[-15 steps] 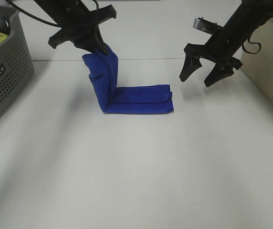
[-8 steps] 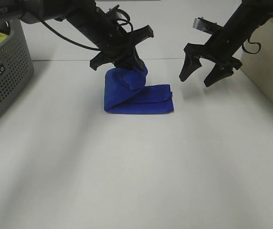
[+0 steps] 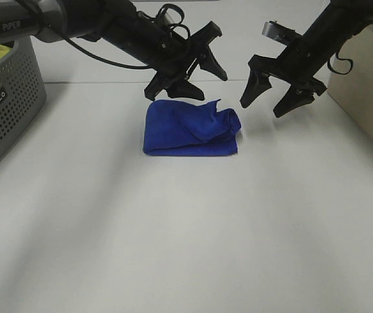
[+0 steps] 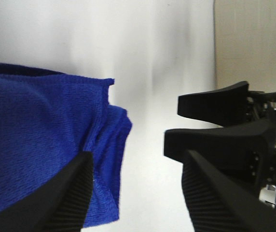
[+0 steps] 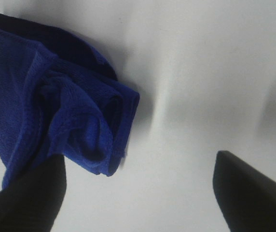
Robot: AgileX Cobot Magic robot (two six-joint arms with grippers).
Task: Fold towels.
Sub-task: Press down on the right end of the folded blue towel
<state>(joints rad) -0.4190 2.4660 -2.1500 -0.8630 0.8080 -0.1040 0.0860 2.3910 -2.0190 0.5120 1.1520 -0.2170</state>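
High view: the left tool [image 3: 190, 81], which a second ago held up one half of the towel [image 3: 190, 128], has carried it over and let go. The towel now lies doubled on the table [image 3: 173, 228], top layer rumpled. The right tool [image 3: 268, 98] hangs open beside it. Left wrist view: jaws spread, gripping nothing. Right wrist view: jaws wide, towel edge bunched. Judgement: fold made, smoothing wanted.

plush cloth towel [image 3: 190, 127], smooth matt table [image 3: 186, 235]
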